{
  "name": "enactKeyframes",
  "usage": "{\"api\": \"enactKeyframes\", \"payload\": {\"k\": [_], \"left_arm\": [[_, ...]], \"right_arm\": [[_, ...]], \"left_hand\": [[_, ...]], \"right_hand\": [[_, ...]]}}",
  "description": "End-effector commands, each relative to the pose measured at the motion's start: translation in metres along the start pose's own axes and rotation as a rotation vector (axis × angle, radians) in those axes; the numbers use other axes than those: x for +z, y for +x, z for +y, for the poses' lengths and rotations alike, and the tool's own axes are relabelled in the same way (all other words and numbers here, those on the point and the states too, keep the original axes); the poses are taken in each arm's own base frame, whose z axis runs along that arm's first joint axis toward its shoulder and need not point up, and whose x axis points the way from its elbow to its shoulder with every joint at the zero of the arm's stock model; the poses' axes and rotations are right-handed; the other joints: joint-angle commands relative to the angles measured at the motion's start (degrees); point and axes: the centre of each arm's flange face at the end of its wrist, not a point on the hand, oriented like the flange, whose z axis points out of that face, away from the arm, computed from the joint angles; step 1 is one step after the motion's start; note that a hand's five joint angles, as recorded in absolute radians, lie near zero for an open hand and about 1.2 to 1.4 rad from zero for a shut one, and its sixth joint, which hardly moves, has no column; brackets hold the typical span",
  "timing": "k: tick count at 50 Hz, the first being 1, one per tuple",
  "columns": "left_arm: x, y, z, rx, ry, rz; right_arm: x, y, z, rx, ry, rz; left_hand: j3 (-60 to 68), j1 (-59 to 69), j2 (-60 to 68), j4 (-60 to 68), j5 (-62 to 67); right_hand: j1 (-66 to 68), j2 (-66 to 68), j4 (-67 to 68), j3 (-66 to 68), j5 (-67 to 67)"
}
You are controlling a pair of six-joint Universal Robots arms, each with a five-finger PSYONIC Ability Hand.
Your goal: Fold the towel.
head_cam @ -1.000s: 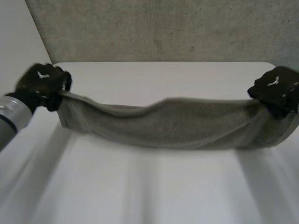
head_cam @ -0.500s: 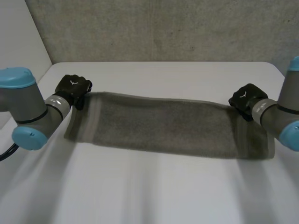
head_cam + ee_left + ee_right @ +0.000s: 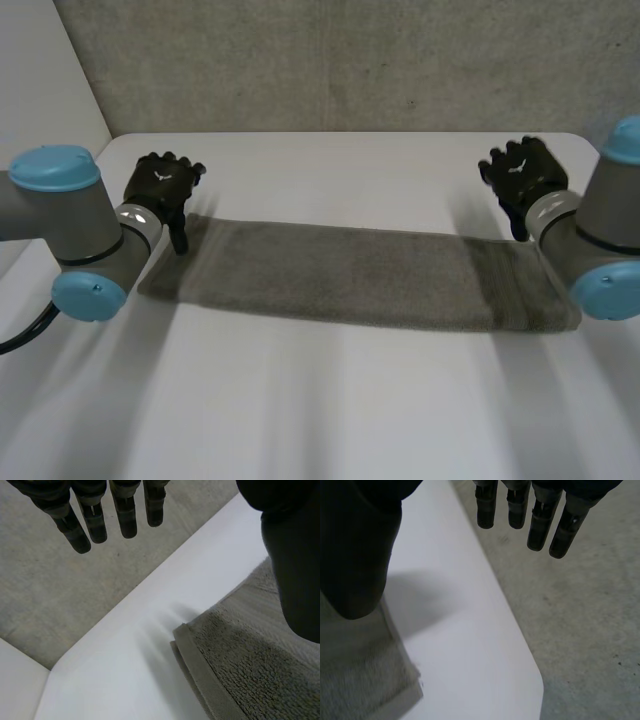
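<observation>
Towel (image 3: 350, 275) now free, flat between left robot hand (image 3: 160, 186) and right robot hand (image 3: 522, 176)

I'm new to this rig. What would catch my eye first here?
A long grey-green towel lies flat as a strip across the white table. A black hand is open at each end, fingers straight: the left hand by the towel's left end, the right hand by its right end.

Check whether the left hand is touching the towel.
Cannot tell. In the left wrist view the left hand has straight fingers clear of the towel, but its thumb overlaps the towel, hiding any gap.
</observation>
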Motion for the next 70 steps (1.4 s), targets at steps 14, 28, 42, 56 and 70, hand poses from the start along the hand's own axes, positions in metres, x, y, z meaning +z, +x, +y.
{"api": "enactKeyframes", "payload": {"k": [14, 28, 42, 56, 70], "left_arm": [[-0.073, 0.018, -0.023, -0.096, 0.099, 0.116], [-0.078, 0.028, -0.024, -0.113, 0.127, 0.138], [-0.078, 0.028, -0.023, -0.115, 0.124, 0.138], [-0.082, 0.016, -0.041, -0.110, 0.173, 0.105], [-0.083, 0.022, -0.061, -0.130, 0.233, 0.117]], "right_arm": [[-0.088, 0.001, 0.040, 0.283, -0.230, -0.148], [-0.073, -0.024, 0.093, 0.325, -0.294, -0.187], [-0.055, 0.018, 0.107, 0.274, -0.274, 0.005], [-0.050, 0.105, 0.118, -0.133, -0.393, 0.186], [-0.061, -0.039, -0.090, -0.089, 0.293, -0.020]], "left_hand": [[-2.58, -3.75, -3.28, -3.40, -11.11], [-2.58, -3.75, -3.28, -3.40, -11.11], [-2.58, -3.75, -3.28, -3.40, -11.11], [-3.08, -4.25, -3.78, -3.90, -11.61], [-3.42, -4.59, -4.12, -4.24, -11.95]], "right_hand": [[0.94, 0.07, -0.65, -0.04, 0.76], [15.55, 14.68, 13.96, 14.57, 15.37], [66.65, 65.78, 65.06, 65.67, 66.48], [66.65, 65.78, 65.06, 65.67, 66.48], [66.65, 65.78, 65.06, 65.67, 66.48]]}}
